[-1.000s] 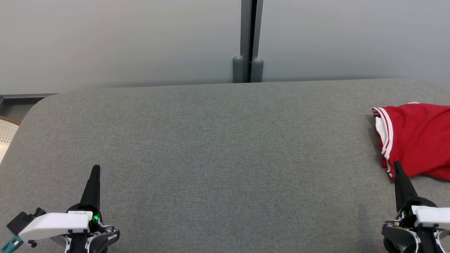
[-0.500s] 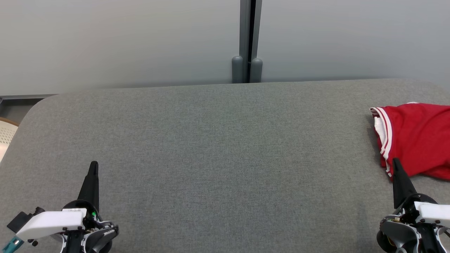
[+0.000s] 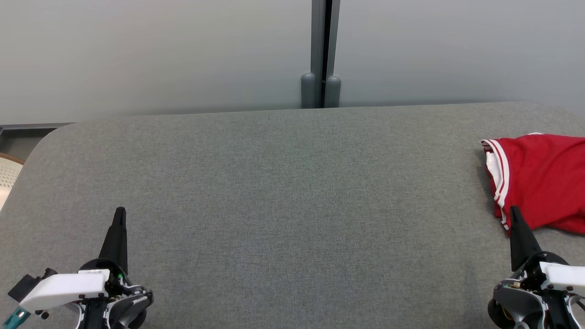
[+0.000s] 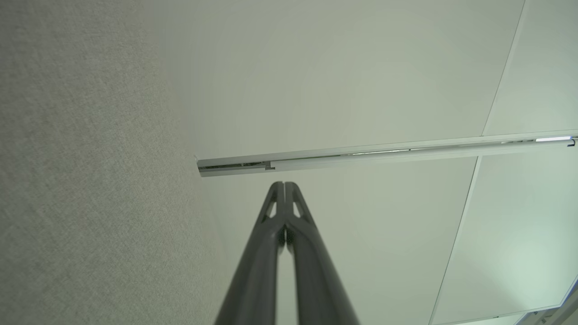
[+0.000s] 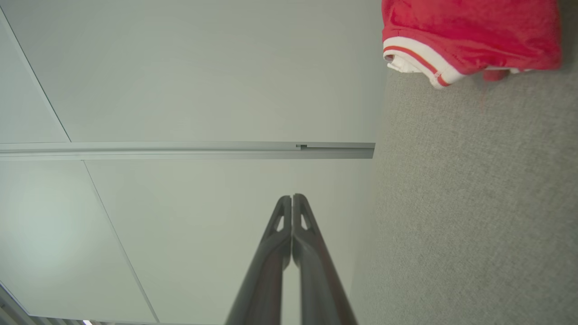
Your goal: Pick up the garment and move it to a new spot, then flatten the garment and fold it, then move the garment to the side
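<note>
The garment (image 3: pixel 541 180) is red with white stripe trim and lies folded at the far right of the grey table (image 3: pixel 292 183), partly cut off by the picture's edge. It also appears at the top right of the right wrist view as the garment (image 5: pixel 465 31). My right gripper (image 3: pixel 514 211) is shut and empty at the lower right, its tip just in front of the garment's near edge. My left gripper (image 3: pixel 120 212) is shut and empty at the lower left, far from the garment. Both wrist views show the tips pressed together: left gripper (image 4: pixel 284 185), right gripper (image 5: pixel 292 197).
A pale wall with a grey vertical post (image 3: pixel 322 55) stands right behind the table's far edge. A pale perforated round object (image 3: pixel 8 173) sits beyond the table's left corner.
Both grippers stayed almost still. The garment has not moved.
</note>
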You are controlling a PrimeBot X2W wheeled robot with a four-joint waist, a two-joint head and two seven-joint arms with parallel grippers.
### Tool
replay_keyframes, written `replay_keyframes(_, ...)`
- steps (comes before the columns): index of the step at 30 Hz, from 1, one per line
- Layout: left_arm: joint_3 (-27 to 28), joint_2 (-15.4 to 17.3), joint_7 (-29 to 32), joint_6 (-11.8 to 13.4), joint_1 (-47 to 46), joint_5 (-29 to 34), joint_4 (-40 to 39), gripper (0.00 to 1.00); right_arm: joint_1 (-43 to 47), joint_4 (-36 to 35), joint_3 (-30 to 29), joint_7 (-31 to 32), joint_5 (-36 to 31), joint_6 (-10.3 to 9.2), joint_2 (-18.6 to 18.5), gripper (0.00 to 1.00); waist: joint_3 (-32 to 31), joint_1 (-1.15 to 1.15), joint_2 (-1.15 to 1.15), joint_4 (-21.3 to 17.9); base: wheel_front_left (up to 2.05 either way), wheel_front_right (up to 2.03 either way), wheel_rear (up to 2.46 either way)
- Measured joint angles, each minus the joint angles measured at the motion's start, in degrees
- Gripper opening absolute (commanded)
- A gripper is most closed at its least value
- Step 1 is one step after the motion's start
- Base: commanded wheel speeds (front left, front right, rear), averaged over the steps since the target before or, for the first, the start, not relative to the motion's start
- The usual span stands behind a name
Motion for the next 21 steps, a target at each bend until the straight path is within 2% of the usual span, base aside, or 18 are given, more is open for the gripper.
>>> replay_keyframes(21, 0.2, -0.1, 0.2, 0.0, 0.0, 0.0, 0.0, 0.00, 0.0, 0.0, -0.2, 0.1, 0.0, 0.00, 0.1, 0.00, 0.0, 0.00, 0.00, 0.0, 0.00, 0.00, 0.00)
